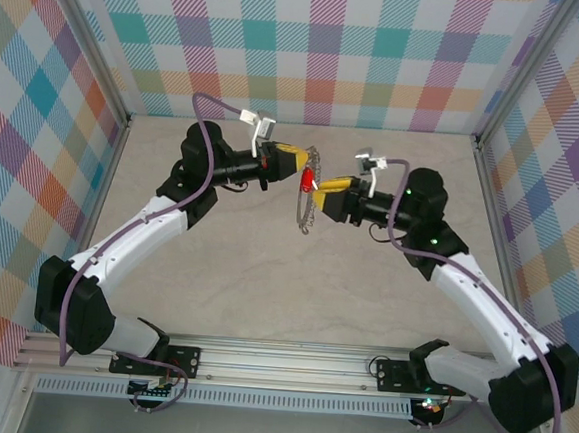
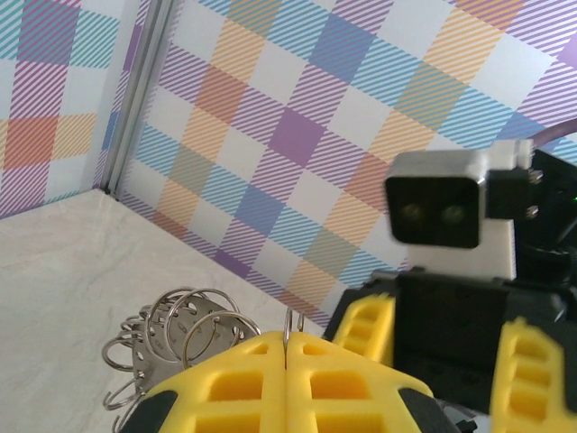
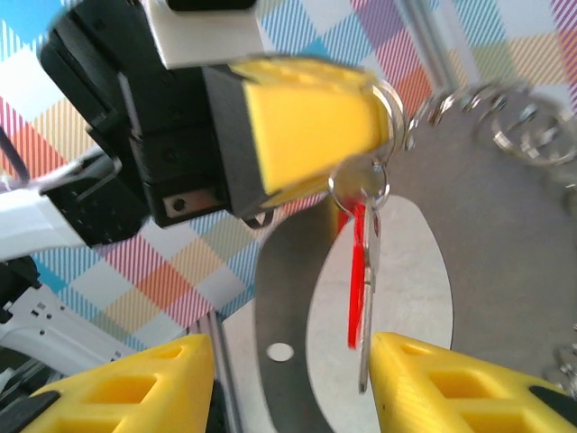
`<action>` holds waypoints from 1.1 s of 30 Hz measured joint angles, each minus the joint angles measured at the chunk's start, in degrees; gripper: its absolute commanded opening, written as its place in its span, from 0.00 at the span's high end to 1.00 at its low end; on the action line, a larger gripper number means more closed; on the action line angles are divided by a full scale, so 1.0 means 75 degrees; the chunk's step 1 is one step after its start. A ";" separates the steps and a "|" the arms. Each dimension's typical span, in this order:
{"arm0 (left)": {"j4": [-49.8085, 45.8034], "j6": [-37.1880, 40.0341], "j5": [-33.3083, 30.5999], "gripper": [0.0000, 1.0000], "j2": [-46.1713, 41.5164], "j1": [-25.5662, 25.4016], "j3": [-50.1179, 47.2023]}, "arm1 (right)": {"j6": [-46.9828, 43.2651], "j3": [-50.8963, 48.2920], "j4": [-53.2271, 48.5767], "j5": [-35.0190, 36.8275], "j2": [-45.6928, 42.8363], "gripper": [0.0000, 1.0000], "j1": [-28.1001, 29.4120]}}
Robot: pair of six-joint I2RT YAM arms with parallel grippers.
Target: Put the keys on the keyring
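Key (image 3: 358, 271), red-headed, is hanging blade-down from a small loop (image 3: 359, 183) at the tip of the left gripper (image 1: 298, 160), whose fingers are pressing together on the edge of the keyring (image 3: 505, 253). Just below it the right gripper (image 3: 287, 347) is moving with fingers opening. The key's long axis is pointing into that gap, so the right arm is judged better placed to take it

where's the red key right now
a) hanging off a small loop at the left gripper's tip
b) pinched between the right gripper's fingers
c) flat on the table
a: the key dangles from a small loop of the keyring at the tip of the left gripper, while the right gripper is open below it.
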 measured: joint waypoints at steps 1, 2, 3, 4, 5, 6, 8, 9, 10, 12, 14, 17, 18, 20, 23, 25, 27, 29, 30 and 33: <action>0.0052 -0.0020 -0.0003 1.00 -0.0006 0.0000 -0.0035 | 0.0020 -0.0017 0.0017 0.0117 -0.0146 0.51 -0.0029; 0.0093 -0.0035 -0.0003 1.00 -0.0015 0.0000 -0.0082 | 0.0079 -0.0029 0.0085 0.0239 -0.0254 0.51 -0.0041; 0.0163 -0.0058 -0.0003 1.00 -0.0023 0.0000 -0.0131 | 0.0169 -0.0041 0.0207 0.0361 -0.0315 0.51 -0.0041; 0.0210 -0.0093 -0.0003 1.00 -0.0026 0.0000 -0.0169 | 0.0254 -0.0058 0.0350 0.0487 -0.0332 0.51 -0.0041; 0.0248 -0.0157 -0.0003 1.00 -0.0029 0.0000 -0.0195 | 0.0388 -0.0099 0.0551 0.0638 -0.0323 0.51 -0.0041; 0.0306 -0.0210 -0.0009 1.00 -0.0029 0.0000 -0.0227 | 0.0545 -0.0163 0.0801 0.0796 -0.0286 0.51 -0.0041; 0.0498 -0.0329 -0.0058 1.00 -0.0058 0.0000 -0.0341 | 0.0863 -0.0271 0.1247 0.0994 -0.0131 0.52 -0.0041; 0.0609 -0.0408 -0.0076 1.00 -0.0076 0.0000 -0.0414 | 0.1046 -0.0306 0.1513 0.1075 0.0015 0.52 -0.0041; 0.0688 -0.0487 -0.0105 1.00 -0.0099 0.0000 -0.0472 | 0.1198 -0.0315 0.1711 0.1122 0.0146 0.53 -0.0041; 0.0918 -0.0679 -0.0184 1.00 -0.0131 0.0000 -0.0624 | 0.1536 -0.0326 0.2218 0.1204 0.0507 0.54 -0.0041; 0.1110 -0.0857 -0.0262 1.00 -0.0169 0.0000 -0.0752 | 0.1810 -0.0358 0.2658 0.1274 0.0761 0.56 -0.0041; 0.1384 -0.1110 -0.0341 1.00 -0.0187 0.0000 -0.0877 | 0.2139 -0.0449 0.3220 0.1317 0.0991 0.59 -0.0041; 0.1448 -0.1192 -0.0385 1.00 -0.0198 0.0000 -0.0912 | 0.2238 -0.0469 0.3398 0.1314 0.1040 0.59 -0.0041; 0.1542 -0.1285 -0.0440 1.00 -0.0239 0.0000 -0.0970 | 0.2407 -0.0478 0.3692 0.1314 0.1116 0.61 -0.0041; 0.1620 -0.1390 -0.0487 1.00 -0.0326 0.0000 -0.1026 | 0.2591 -0.0478 0.4092 0.1311 0.1204 0.63 -0.0023; 0.1623 -0.1408 -0.0501 1.00 -0.0370 0.0000 -0.1029 | 0.2652 -0.0478 0.4264 0.1309 0.1268 0.64 0.0015; 0.1623 -0.1416 -0.0527 1.00 -0.0396 0.0000 -0.1029 | 0.2681 -0.0478 0.4383 0.1288 0.1352 0.65 0.0082; 0.1623 -0.1416 -0.0542 1.00 -0.0408 0.0000 -0.1029 | 0.2693 -0.0478 0.4412 0.1282 0.1440 0.66 0.0143; 0.1623 -0.1416 -0.0554 1.00 -0.0411 0.0000 -0.1029 | 0.2707 -0.0478 0.4409 0.1282 0.1480 0.66 0.0172; 0.1623 -0.1416 -0.0592 1.00 -0.0411 0.0000 -0.1032 | 0.2736 -0.0478 0.4409 0.1262 0.1574 0.68 0.0216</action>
